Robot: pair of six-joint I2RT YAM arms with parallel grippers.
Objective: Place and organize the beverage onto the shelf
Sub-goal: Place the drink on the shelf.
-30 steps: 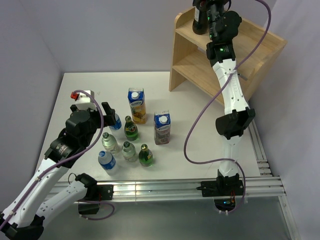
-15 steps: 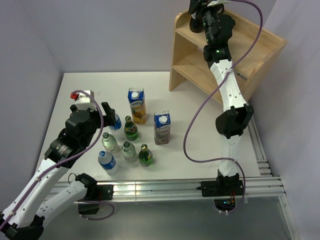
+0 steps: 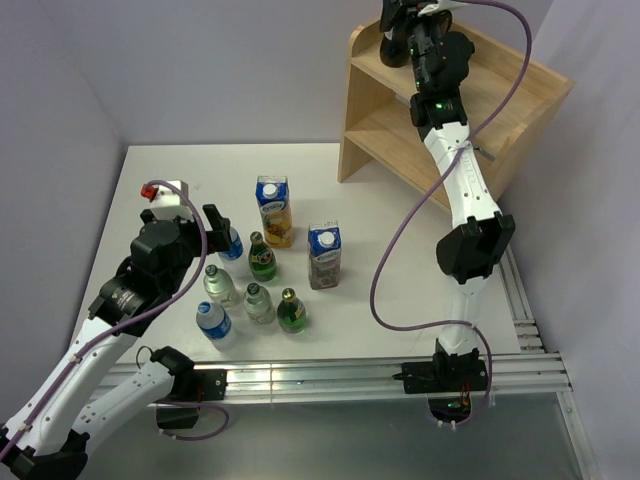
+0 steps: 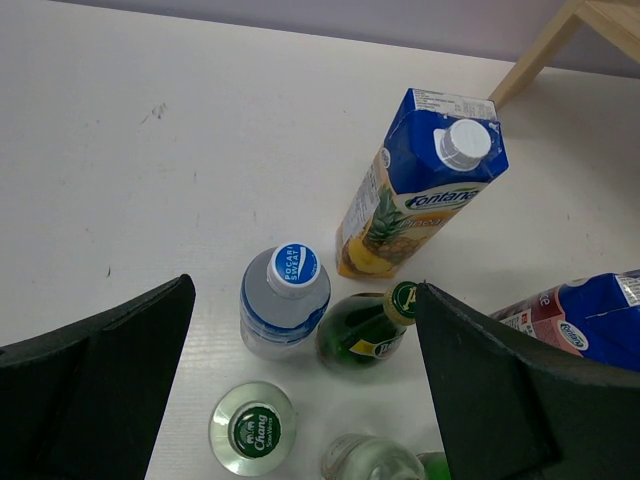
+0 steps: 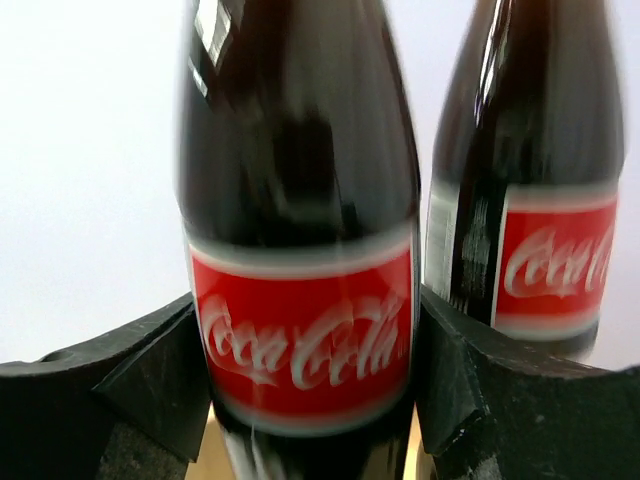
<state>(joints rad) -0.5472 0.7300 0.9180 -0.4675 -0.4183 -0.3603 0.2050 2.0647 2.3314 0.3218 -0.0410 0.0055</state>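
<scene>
Cola bottle (image 5: 300,250) stands between the fingers of the right gripper (image 5: 310,380).

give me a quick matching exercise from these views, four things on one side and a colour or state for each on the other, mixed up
Things:
1. near cola bottle
2. pineapple juice carton
3. Pocari Sweat bottle
4. left gripper

Colour or state:
a. blue cap, clear body
b. wide open
c. dark with a red label
d. blue top, white cap

Pairs: 1-c, 2-d, 3-a, 4-b
</scene>
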